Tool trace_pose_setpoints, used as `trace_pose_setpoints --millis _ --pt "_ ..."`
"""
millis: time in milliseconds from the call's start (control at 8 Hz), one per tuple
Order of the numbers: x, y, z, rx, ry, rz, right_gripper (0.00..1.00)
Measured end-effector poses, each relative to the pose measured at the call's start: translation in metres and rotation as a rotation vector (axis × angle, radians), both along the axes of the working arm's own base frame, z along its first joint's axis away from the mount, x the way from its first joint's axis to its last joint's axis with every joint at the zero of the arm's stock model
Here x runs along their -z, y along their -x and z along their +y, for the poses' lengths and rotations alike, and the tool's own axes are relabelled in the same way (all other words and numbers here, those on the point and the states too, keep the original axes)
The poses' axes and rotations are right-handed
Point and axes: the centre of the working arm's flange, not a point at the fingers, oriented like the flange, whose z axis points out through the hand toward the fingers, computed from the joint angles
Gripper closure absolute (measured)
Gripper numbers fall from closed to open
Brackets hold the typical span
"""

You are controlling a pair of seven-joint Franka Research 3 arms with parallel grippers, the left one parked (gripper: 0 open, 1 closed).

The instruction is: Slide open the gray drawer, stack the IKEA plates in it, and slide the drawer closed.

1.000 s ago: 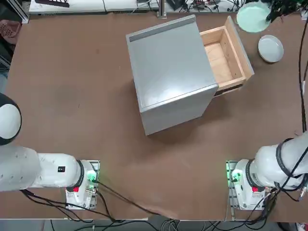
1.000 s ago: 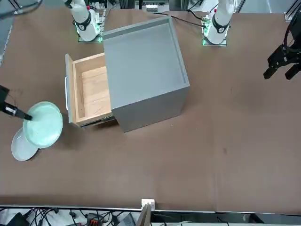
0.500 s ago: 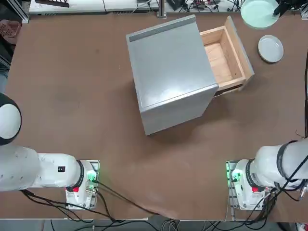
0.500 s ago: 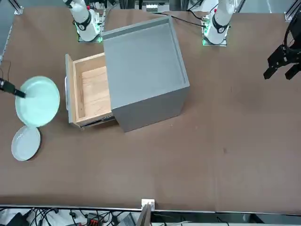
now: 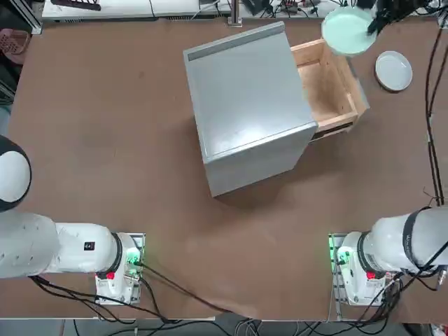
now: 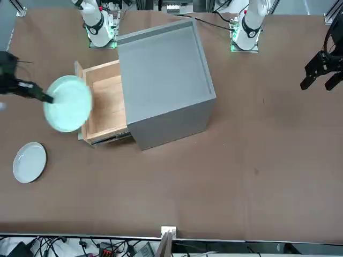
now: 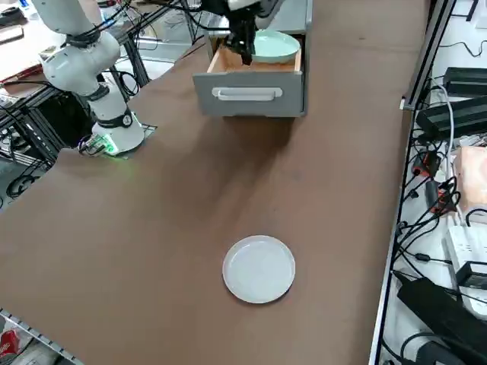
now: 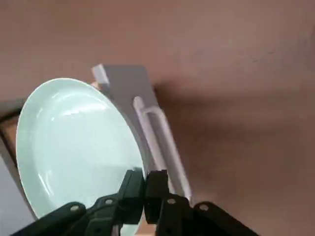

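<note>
Top view shows you the right gripper pinching the pale mint green round plate, carried from beside the white-gray plate to above the open wooden drawer; lowering comes next.

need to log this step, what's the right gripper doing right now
Right gripper: shut on the rim of the mint green plate, held in the air over the open gray drawer.

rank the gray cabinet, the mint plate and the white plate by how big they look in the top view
1. gray cabinet, by far the largest.
2. mint plate, looks bigger than the white one, but it is lifted nearer the camera in the right tool, so unsure.
3. white plate.
</note>
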Motion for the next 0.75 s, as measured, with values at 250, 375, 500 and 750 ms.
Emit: trace_pose_setpoints --millis 250,375,500,750 --pt "0.02 0.002 0.031 -0.047 0.002 0.02 1.0" --pt "0.027 0.004 0.047 -0.078 0.017 0.026 1.0" --pt "0.034 0.006 0.065 -0.115 0.036 0.032 1.0" --pt "0.045 0.011 0.102 -0.151 0.084 0.047 1.0"
